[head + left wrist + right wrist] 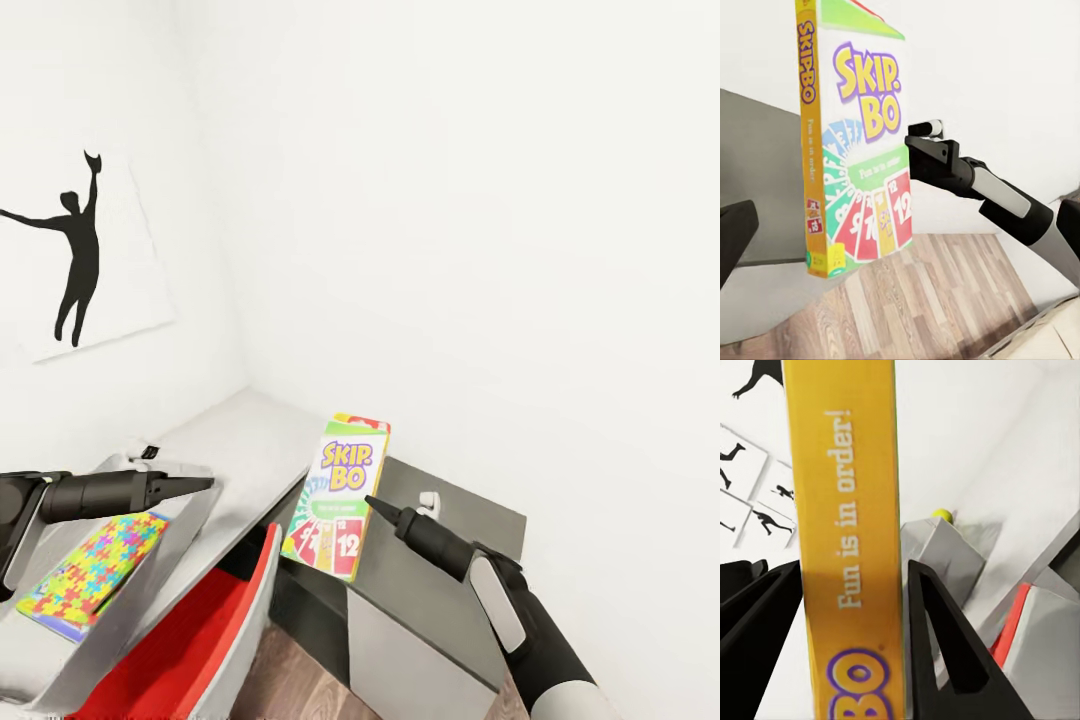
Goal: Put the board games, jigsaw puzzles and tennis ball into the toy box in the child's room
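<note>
Green, white and red, the Skip-Bo box (338,497) stood upright at lower centre of the head view, long axis near vertical, cover toward the camera, pinched by the right gripper (372,503) above the dark table section (450,560). At lower left the left gripper (200,485), its gap unreadable, hung over a jigsaw puzzle (95,570) in the toy box (180,560).

The left wrist view added wooden floor (937,300) below the box.

The right wrist view showed its yellow edge between both fingers (945,645), and a tennis ball (941,514).
</note>
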Motion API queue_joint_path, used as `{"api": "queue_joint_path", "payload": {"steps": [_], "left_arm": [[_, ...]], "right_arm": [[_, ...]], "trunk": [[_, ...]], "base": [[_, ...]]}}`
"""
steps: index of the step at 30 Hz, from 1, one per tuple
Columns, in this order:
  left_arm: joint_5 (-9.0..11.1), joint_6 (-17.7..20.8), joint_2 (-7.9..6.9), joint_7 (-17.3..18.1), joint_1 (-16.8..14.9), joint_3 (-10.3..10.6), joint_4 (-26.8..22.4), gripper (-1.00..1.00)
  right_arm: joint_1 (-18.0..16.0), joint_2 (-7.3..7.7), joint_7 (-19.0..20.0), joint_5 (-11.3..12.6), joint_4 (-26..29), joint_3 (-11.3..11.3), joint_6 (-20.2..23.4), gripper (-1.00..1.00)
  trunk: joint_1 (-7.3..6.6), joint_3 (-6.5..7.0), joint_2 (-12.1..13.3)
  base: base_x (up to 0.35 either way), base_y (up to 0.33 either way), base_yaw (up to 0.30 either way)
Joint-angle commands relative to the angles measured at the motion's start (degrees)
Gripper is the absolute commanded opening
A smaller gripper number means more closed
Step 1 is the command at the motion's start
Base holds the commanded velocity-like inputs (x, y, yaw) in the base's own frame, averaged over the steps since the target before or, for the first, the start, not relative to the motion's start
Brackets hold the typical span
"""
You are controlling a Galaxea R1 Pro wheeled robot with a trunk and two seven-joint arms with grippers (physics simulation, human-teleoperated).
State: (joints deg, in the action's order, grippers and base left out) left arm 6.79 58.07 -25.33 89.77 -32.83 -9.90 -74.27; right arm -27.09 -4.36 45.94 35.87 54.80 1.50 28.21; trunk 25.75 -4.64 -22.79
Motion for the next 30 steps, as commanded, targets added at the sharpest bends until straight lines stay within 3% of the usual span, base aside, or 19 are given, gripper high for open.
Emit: {"api": "queue_joint_path", "payload": {"steps": [1,17,30], "left_arm": [[-0.02,0.60,-0.01,0.23,-0.04,0.02,0.00,1.00],[-0.02,0.57,-0.07,0.23,-0.04,-0.03,0.05,1.00],[-0.02,0.56,-0.07,0.23,-0.01,-0.03,0.09,1.00]], "right_arm": [[-0.05,0.00,-0.02,0.61,0.03,-0.01,0.51,-1.00],[-0.06,0.00,-0.06,0.61,-0.04,-0.05,0.50,-1.00],[-0.05,-0.16,-0.15,0.61,-0.03,-0.01,0.53,-1.00]], "trunk": [[0.04,-0.08,-0.13],[0.04,0.07,-0.13],[0.04,0.07,-0.13]], "base": [[-0.002,0.084,0.246],[0.000,0.010,0.213],[0.000,0.000,0.020]]}}
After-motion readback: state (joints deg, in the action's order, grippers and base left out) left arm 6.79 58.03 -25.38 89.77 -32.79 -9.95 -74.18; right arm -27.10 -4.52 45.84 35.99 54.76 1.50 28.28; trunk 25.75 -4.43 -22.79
